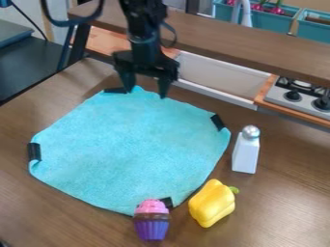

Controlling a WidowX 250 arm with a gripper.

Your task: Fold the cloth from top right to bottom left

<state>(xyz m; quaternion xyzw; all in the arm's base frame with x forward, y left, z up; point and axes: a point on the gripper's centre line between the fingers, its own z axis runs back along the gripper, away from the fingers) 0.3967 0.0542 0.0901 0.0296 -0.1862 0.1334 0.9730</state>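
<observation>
Turquoise, square, fleecy cloth point(132, 147), spread on the brown wooden table point(290, 212) with black tabs at its corners. Near corner: the tab point(166, 202) lies beside a purple-and-pink toy cupcake point(152, 226); a glossy yellow toy pepper point(211, 203) sits just beyond the edge. The black tab at the view's right point(218, 122), near a white, silver-topped shaker point(245, 153), probably marks the corner to be folded; the black tab at the view's left point(34, 151) is the likely goal. Far edge: the black two-finger gripper point(147, 93) hangs with fingers spread, grasping nothing, beside the far black tab point(116, 90).

Good execution would pinch a single layer close to the chosen tab, lift modestly, carry it low across the cloth and lower it flat before release. Dragging could shift the whole sheet or knock the shaker.

Containers, near to far: a white basin point(248, 102); a teal planter point(261, 21) with pinkish-red, bulb-like pieces point(277, 10); a second teal planter point(314, 31) with brown contents point(320, 20).
</observation>
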